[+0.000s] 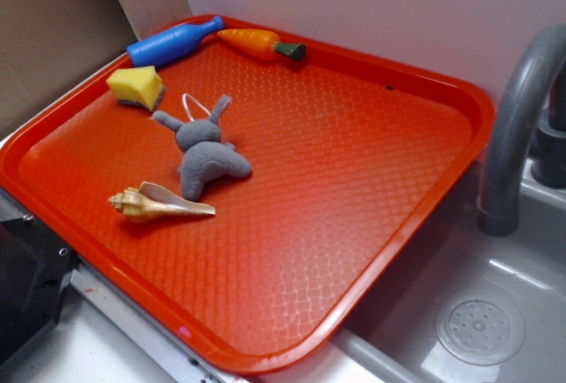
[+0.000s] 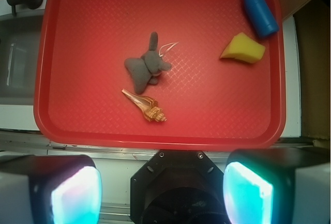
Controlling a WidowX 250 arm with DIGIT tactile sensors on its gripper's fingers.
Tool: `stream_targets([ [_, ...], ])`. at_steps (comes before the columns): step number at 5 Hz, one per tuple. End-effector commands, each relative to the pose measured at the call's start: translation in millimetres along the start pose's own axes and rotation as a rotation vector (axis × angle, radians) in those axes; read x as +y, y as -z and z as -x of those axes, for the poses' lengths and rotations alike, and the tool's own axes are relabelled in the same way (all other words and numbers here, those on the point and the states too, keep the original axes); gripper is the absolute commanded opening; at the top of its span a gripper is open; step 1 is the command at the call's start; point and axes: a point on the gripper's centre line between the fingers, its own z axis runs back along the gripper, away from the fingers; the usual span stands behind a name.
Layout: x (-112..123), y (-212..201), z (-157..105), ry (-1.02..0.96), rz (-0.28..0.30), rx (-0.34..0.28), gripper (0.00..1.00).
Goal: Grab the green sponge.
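Note:
The green sponge (image 1: 136, 86) is a small yellow foam wedge with a dark scouring layer underneath. It lies on the red tray (image 1: 371, 206) near the far left corner, and shows at the right in the wrist view (image 2: 243, 48). My gripper (image 2: 161, 193) is open and empty, high above the tray's near edge, its two pads (image 2: 77, 195) wide apart at the bottom of the wrist view. The gripper does not show in the exterior view.
On the tray lie a grey plush bunny (image 1: 207, 149), a seashell (image 1: 156, 202), a blue bottle (image 1: 173, 42) and an orange carrot (image 1: 260, 43). A grey faucet (image 1: 517, 118) and sink basin (image 1: 478, 321) stand at the right. A wall rises behind.

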Motion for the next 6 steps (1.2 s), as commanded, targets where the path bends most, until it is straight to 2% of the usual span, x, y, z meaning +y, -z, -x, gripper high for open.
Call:
stream_targets([
  [1, 0.0, 0.0, 0.0, 0.0, 0.0, 0.0, 1.0],
  [2, 9.3, 12.4, -15.2, -0.255, 0.047, -0.018, 1.0],
  [3, 19.4, 31.2, -36.6, -0.504, 0.023, -0.024, 1.0],
  [4, 33.9, 60.2, -55.4, -0.749, -0.045, -0.027, 1.0],
  [5, 55.9, 92.2, -73.4, -0.994, -0.081, -0.081, 1.0],
  [6, 76.1, 114.9, -85.3, -1.236, -0.141, -0.171, 1.0],
])
